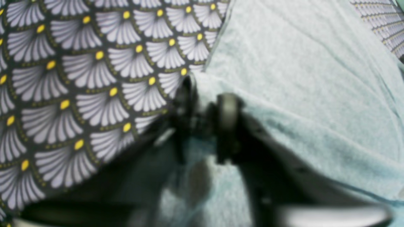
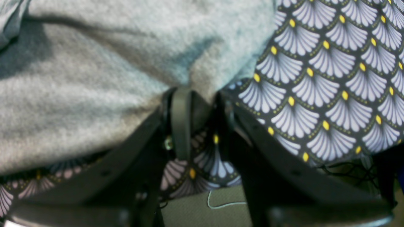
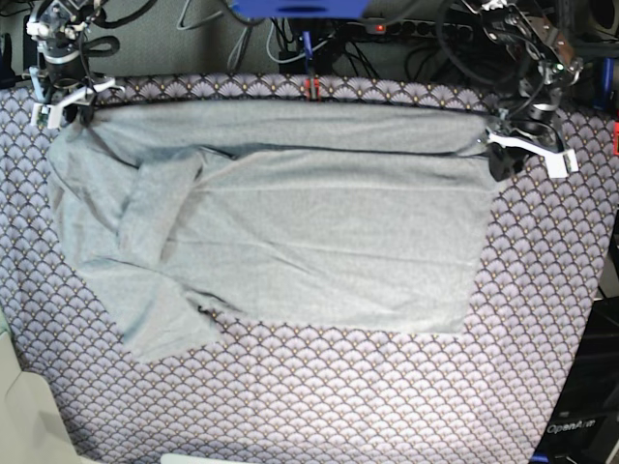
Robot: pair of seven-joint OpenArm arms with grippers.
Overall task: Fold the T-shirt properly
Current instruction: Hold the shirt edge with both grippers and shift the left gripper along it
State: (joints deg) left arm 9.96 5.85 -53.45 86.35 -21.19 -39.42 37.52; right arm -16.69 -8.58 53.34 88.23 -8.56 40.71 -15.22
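Observation:
The light grey T-shirt (image 3: 290, 222) lies spread on the scallop-patterned cloth (image 3: 338, 396), its far edge stretched in a straight line between the two arms. My left gripper (image 3: 500, 145) sits at the shirt's far right corner. In the left wrist view its fingers (image 1: 227, 110) stand close together with the T-shirt's edge (image 1: 300, 78) pinched between them. My right gripper (image 3: 73, 106) is at the far left corner. In the right wrist view the right gripper (image 2: 200, 97) is part open at a fold of the grey T-shirt (image 2: 94, 78). A sleeve lies folded over near the left side.
Cables and a power strip (image 3: 319, 19) run behind the table's far edge. A white object (image 3: 24, 416) sits at the near left corner. The patterned cloth (image 2: 331, 94) ends at the table's edge, with floor and a thin cord (image 2: 221, 205) below.

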